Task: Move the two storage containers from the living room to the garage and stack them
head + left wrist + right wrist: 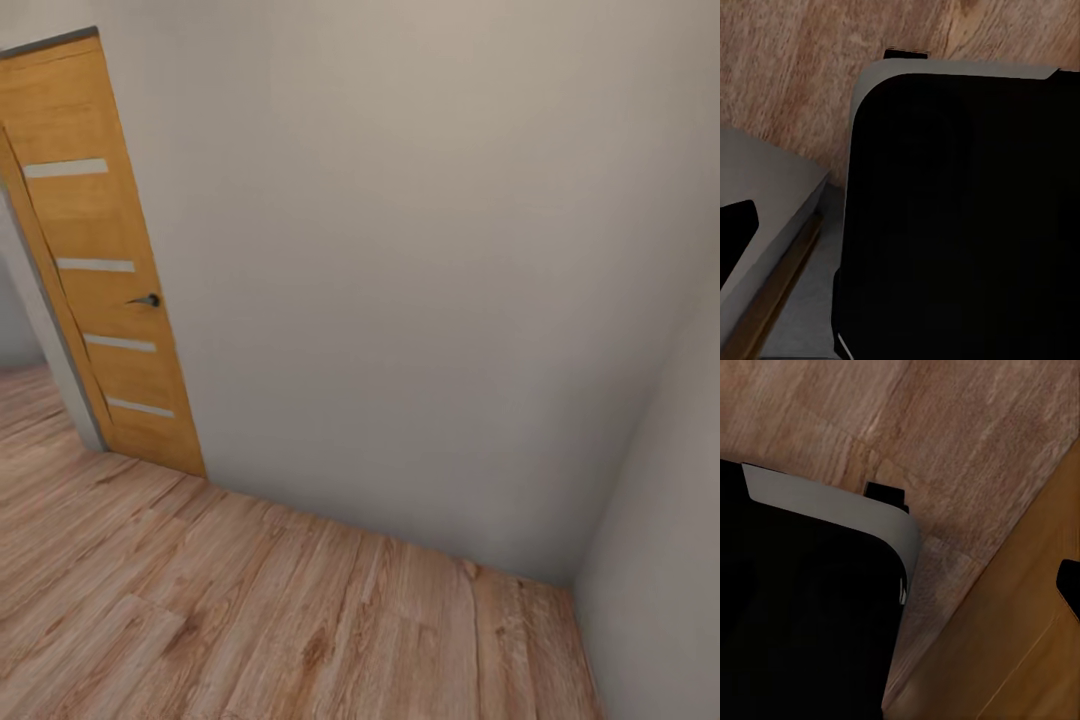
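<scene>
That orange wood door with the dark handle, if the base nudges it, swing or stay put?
Likely stays put: the orange wooden panelled door stands shut, in line with the grey wall, so it seems latched. Probably rigid, a flat slab with pale inset strips. The small dark lever handle could snag on contact.

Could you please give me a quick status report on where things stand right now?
In transit: facing a bare wall corner on wood-plank floor. Closed wooden door ahead-left. Gripper states cannot be told. Nothing blocking on the floor ahead.
</scene>
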Available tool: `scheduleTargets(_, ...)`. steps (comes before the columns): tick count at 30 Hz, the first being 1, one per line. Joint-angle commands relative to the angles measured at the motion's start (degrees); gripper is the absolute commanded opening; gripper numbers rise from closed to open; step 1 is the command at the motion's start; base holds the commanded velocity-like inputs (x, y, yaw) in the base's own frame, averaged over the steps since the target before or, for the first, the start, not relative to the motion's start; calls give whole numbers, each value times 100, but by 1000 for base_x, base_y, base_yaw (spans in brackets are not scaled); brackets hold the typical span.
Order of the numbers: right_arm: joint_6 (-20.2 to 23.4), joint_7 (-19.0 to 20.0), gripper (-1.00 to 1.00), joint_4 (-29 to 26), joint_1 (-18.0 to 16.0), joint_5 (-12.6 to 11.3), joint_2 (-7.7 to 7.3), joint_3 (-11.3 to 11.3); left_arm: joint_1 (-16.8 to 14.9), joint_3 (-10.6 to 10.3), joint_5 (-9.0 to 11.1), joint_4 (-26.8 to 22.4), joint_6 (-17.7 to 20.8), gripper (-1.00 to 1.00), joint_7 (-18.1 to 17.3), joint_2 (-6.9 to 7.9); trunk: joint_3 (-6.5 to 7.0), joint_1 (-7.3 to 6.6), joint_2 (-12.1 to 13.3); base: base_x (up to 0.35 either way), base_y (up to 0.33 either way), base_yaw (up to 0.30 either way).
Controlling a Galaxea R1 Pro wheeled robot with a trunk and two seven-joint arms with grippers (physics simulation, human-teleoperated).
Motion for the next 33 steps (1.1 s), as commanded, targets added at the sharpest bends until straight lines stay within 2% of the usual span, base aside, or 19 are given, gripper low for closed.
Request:
scheduleTargets(1, -33, 17, 100, 17, -6, -59, 2, 48, -1, 0, 51, -1, -12, 100, 0, -1, -5, 0, -3, 0, 0, 270)
scheduleTargets(7, -36, 17, 100, 17, -6, -66, 2, 49, -1, 0, 51, -1, -12, 100, 0, -4, -5, 0, -3, 0, 0, 267)
scheduleTargets(12, -33, 17, 100, 17, -6, -63, 2, 49, -1, -7, 49, -1, -5, 100, -7, -9, -5, 0, -3, 76, 0, 58)
scheduleTargets(24, -26, 17, 100, 17, -6, -59, 2, 49, -1, -4, 59, -1, -3, 100, -9, -1, -5, 0, -3, 301, 0, 9)
scheduleTargets(33, -33, 17, 100, 17, -6, -59, 2, 49, -1, 0, 53, -1, -3, 100, -9, -1, -5, 0, -3, 322, 0, 231)
